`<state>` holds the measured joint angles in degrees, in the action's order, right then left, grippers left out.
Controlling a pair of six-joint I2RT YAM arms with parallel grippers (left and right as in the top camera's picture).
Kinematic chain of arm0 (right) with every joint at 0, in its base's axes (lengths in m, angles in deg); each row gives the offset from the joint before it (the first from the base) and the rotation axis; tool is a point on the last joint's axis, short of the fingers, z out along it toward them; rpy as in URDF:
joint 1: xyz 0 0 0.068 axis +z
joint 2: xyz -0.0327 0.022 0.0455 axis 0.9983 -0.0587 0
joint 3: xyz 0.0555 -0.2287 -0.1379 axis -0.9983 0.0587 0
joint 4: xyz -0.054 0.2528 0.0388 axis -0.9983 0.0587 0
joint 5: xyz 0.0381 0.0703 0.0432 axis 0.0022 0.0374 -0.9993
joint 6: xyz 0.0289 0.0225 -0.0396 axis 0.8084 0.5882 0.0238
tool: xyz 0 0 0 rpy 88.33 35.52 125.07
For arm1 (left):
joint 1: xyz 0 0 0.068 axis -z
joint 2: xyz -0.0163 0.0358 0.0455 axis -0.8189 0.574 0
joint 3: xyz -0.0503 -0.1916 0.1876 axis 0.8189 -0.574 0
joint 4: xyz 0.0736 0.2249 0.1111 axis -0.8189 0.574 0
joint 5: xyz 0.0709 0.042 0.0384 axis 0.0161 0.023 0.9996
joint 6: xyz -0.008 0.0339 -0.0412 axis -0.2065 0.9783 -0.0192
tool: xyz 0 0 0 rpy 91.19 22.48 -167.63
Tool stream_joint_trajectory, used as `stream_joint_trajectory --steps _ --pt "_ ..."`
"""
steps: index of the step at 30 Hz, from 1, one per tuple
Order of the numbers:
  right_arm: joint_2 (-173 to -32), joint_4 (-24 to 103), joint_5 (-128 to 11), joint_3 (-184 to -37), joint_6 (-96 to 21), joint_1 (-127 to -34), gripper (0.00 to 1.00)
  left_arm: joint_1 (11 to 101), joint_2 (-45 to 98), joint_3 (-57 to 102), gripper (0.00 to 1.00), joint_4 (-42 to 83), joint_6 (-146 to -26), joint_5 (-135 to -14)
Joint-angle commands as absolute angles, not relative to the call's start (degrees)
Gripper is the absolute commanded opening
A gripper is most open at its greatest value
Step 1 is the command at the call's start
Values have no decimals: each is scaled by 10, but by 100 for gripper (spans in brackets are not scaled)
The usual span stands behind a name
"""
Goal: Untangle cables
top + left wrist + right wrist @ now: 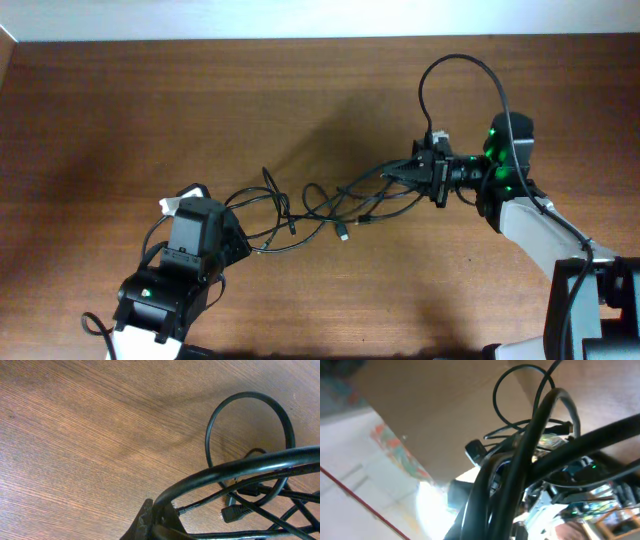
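Cables (320, 208) run from eight o'clock to two o'clock, bunched nearer our left gripper (240, 240), clenched on that side while our right gripper (398, 176) clamps the other.

The thin black cables (240, 467) running out of the left gripper (156, 519) have a smooth, glossy plastic sheath that catches the light, its finger (144, 522) is matt black with a ribbed face, and the brown wooden table (75, 435) beneath it shows fine, dull-finished grain.
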<state>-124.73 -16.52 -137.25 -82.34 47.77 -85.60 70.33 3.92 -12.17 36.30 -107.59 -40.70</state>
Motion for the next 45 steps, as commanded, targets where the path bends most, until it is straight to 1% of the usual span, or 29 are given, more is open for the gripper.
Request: stream_joint_trajectory --steps 1,5,8,10,11,12,13,14,15,16,17,18,19,20,21,22,24,26,28,30,31,32,33,34,37,39,41,42,45 --pt "-1247 -168 -1264 -828 600 -878 4 698 36 -116 0 382 -1070 -408" --pt "-1247 -166 -1117 -828 615 -878 4 698 36 -116 0 384 -1070 -427" --pt "-1247 -107 -1050 -828 615 -878 4 698 36 -116 0 384 -1070 -427" --pt "-1247 -54 -1032 -828 609 -878 4 698 36 -116 0 384 -1070 -427" --pt "-1247 -38 -1024 -828 590 -878 4 698 36 -116 7 384 -1070 -427" --pt "-1247 -18 -1017 -828 568 -878 5 698 36 -116 8 384 -1070 -427" --pt "-1247 0 -1008 -828 556 -878 8 698 36 -116 8 385 -1070 -427" --pt "-1247 36 -991 -828 554 -878 16 698 36 -116 8 389 -1070 -427" --pt "-1247 61 -979 -828 554 -878 31 698 36 -116 8 391 -1070 -427" --pt "-1247 80 -970 -828 553 -878 44 698 36 -116 16 394 -1070 -427" --pt "-1247 92 -968 -828 542 -878 52 698 36 -116 27 396 -1070 -427" --pt "-1247 95 -967 -828 530 -878 58 698 36 -116 37 399 -1070 -427" --pt "-1247 97 -968 -828 512 -878 66 698 36 -116 55 402 -1070 -426" --pt "-1247 98 -968 -828 504 -878 68 698 36 -116 65 402 -1070 -427" --pt "-1247 99 -969 -828 494 -878 69 698 36 -116 75 402 -1070 -426" --pt "-1247 102 -969 -828 493 -878 69 698 36 -116 87 402 -1070 -426" --pt "-1247 110 -971 -828 476 -878 69 698 36 -116 92 402 -1070 -426" --pt "-1247 112 -971 -828 432 -878 68 698 36 -116 93 402 -1070 -426" --pt "-1247 112 -978 -828 349 -878 69 698 36 -116 93 402 -1069 -426" --pt "-1247 112 -986 -828 266 -878 69 698 36 -116 94 396 -1033 -420" --pt "-1246 112 -1001 -828 220 -878 67 698 36 -116 99 377 -987 -421" --pt "-1243 112 -1001 -828 198 -878 62 698 35 -114 99 365 -963 -421" --pt "-1232 119 -998 -828 169 -878 53 698 34 -113 99 352 -940 -427" --pt "-1225 124 -996 -828 155 -878 51 698 34 -112 99 342 -924 -435" --pt "-1170 167 -950 -828 84 -878 51 698 33 -111 99 316 -895 -446" --pt "-1132 187 -938 -828 13 -878 52 698 33 -111 99 298 -872 -446" --pt "-1092 243 -938 -828 -89 -878 52 698 33 -111 99 272 -870 -439" --pt "-1083 268 -937 -828 -118 -878 52 698 33 -111 99 264 -870 -438" --pt "-1068 418 -934 -828 -276 -877 53 698 42 -111 99 228 -870 -379"
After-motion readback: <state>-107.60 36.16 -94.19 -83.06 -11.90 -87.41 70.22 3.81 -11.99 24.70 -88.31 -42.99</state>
